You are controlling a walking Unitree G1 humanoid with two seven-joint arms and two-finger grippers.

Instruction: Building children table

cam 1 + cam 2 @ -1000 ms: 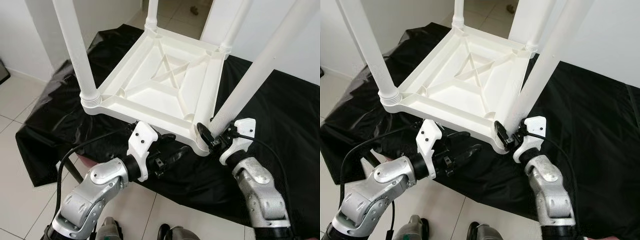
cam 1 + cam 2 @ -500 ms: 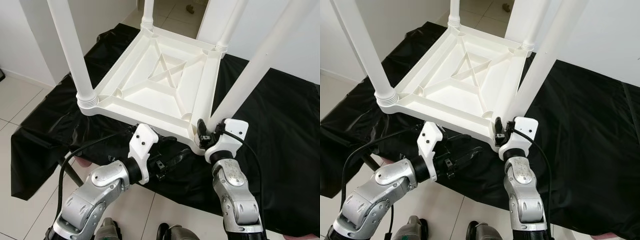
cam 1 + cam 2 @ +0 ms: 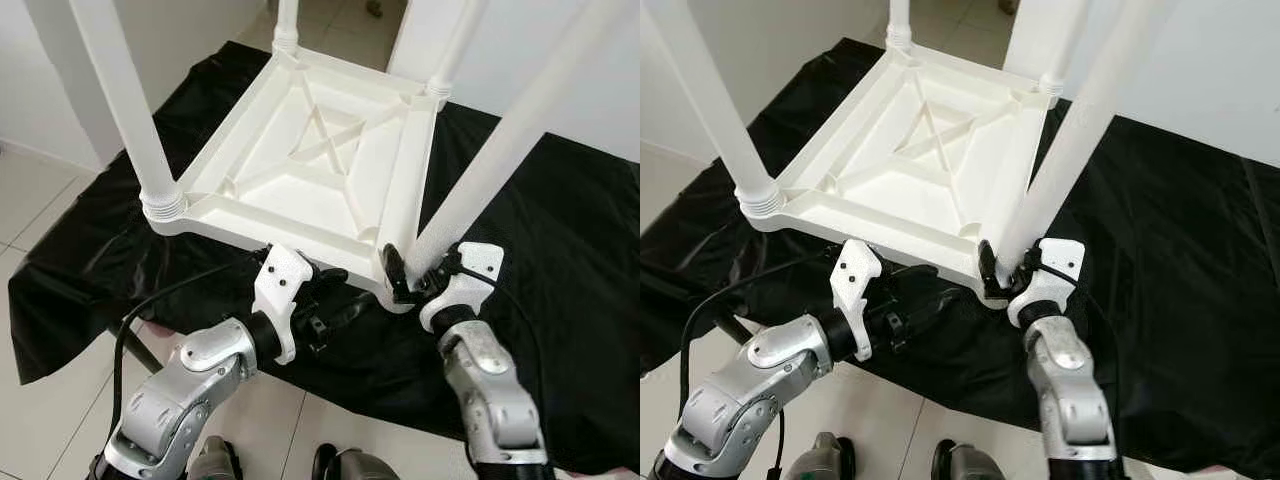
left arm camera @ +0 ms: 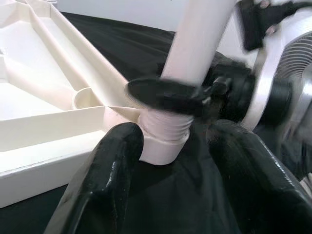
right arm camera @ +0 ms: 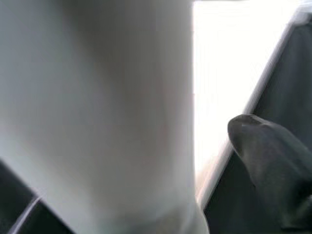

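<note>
A white plastic children's table lies upside down on a black cloth, its legs pointing up. At the near right corner, my right gripper is open around the base of the near right leg, just above its ribbed socket. The leg stands close against one finger in the right wrist view. My left gripper is open, low at the table's front edge, and points toward that same corner. Its two fingers stand wide apart before the socket, holding nothing.
Three other legs rise at the near left, far left and far right corners. The cloth covers a low surface whose front edge is close to me. Tiled floor lies at the left, a white wall at the right.
The right wrist has swung around the near right leg's base, first inward and then back out, its fingers open around it. The left arm has barely moved. The view has shifted a little.
</note>
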